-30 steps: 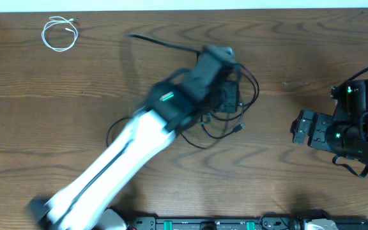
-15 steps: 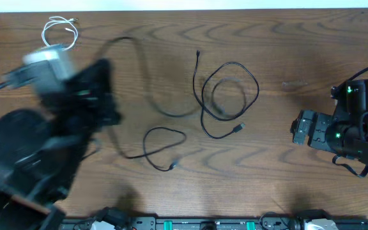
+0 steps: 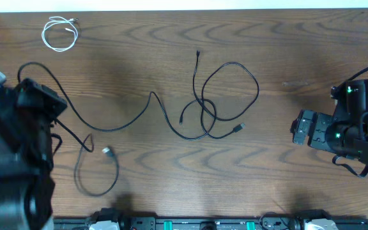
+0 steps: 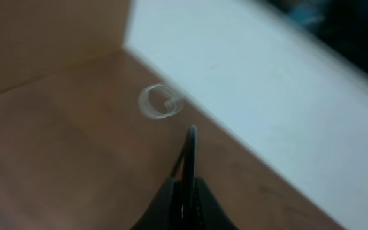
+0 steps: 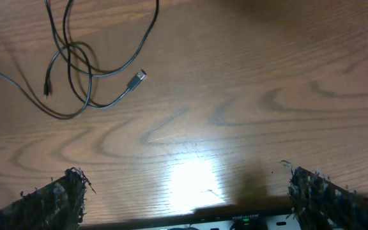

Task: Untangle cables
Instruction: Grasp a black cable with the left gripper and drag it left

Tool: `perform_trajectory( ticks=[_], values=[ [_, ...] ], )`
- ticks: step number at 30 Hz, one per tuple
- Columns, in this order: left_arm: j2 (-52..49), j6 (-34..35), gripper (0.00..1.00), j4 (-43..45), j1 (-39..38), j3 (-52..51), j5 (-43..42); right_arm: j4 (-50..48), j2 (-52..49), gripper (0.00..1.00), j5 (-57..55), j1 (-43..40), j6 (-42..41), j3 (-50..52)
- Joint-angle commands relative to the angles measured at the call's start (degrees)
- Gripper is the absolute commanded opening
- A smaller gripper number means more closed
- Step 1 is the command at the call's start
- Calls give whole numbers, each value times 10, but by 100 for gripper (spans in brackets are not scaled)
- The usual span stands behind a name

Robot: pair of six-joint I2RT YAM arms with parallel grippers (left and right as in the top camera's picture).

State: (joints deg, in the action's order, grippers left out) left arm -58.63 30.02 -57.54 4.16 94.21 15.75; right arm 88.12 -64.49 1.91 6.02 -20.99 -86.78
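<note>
Table: A dark wood-grain table [image 3: 171, 185] was seen from above, with an arm at each side.
Black cables: The black cables [image 3: 203, 118] lay near the table's middle, loosely looped and crossing one another. One plug end [image 3: 238, 128] pointed toward the right.
Long strand: One black strand [image 3: 117, 123] ran in a wave from that tangle to the left arm [image 3: 15, 128] at the table's left edge.
Front loop: A loose black loop [image 3: 98, 179] lay near the front left, ending in a silver plug [image 3: 107, 151].
White cable: The white cable [image 3: 59, 33] sat in a small coil at the far left corner, well apart from the black ones.
Left gripper: The left gripper [image 4: 187, 163] had its fingers pressed together. The view was blurred, so whether a cable was pinched could not be told.
Right gripper: The right gripper [image 5: 184, 185] was spread wide with nothing between its fingers, over the wood to the right of the tangle.
</note>
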Motion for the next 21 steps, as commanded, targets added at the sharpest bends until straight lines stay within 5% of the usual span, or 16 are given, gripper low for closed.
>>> perform_trajectory(
  ticks=[1,9,16,18,21],
  values=[
    [-40,47,7,-31,39,0,34,1,0,99,-3,-3,-4,0],
    [-154,5,8,-74,52,0,-71,1,0,99,-3,-3,-4,0],
    [-249,10,8,-51,77,0,-29,1,0,99,-3,-3,-4,0],
    [-273,25,28,-53,94,0,-42,1,0,99,-3,-3,-4,0],
    [-295,23,86,-64,111,0,-116,1,0,99,-3,-3,-4,0]
  ],
)
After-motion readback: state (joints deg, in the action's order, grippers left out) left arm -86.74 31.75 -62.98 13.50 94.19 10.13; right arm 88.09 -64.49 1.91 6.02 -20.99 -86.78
